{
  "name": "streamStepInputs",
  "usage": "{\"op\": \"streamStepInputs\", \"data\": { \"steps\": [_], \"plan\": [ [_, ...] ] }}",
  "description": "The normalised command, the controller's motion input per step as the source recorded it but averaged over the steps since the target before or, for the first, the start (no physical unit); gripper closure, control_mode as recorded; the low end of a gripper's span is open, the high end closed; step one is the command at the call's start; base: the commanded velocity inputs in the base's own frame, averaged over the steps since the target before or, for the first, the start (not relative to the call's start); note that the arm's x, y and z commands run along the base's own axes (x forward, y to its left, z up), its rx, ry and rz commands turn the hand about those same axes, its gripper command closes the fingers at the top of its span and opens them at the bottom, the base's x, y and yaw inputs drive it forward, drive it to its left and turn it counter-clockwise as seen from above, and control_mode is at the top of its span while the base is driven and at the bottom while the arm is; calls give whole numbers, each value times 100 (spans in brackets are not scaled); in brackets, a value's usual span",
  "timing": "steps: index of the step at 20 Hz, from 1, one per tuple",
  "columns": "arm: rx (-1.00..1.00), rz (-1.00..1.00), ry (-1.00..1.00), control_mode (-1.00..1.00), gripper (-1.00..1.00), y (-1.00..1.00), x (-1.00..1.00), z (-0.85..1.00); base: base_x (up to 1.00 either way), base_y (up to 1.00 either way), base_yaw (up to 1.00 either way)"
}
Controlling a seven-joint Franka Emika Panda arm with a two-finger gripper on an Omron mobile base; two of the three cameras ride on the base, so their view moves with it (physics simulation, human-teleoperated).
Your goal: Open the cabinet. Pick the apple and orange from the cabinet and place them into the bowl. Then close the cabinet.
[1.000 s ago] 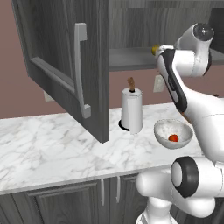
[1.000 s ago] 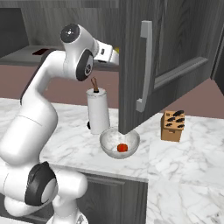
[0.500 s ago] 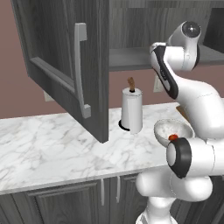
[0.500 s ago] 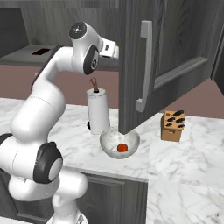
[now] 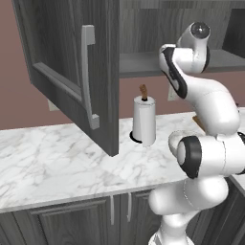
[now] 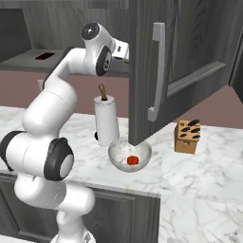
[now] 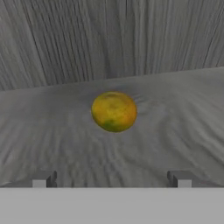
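Standing open: the cabinet (image 5: 76, 72), dark grey wood-grain, recessed-panel door swung out over the counter, long vertical silver bar handle facing outward. Lying on the cabinet shelf, near the back wall: the orange (image 7: 113, 111), round, yellow-orange with a greenish patch on its underside. Sitting upright on the marble counter just below the open door's lower corner: the bowl (image 6: 118, 151), shallow, round, whitish-grey and speckled. Resting inside the bowl, on its bottom: the apple (image 6: 133, 160), small and red.
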Motion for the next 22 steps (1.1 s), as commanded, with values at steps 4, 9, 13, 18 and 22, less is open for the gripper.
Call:
{"op": "streamStepInputs", "data": {
  "steps": [4, 9, 13, 18, 22],
  "plan": [
    [0, 0, 0, -100, -100, 0, 33, -11, 0, 0, 0],
    [0, 0, 0, -100, -100, 0, 35, -10, 0, 0, 0],
    [0, 0, 0, -100, -100, 0, 47, -3, 0, 0, 0],
    [1, 0, 0, -100, -100, -9, 54, 0, 0, 0, 0],
    [0, 0, 0, -100, -100, -32, 58, 0, 0, 0, 0]
  ]
}}
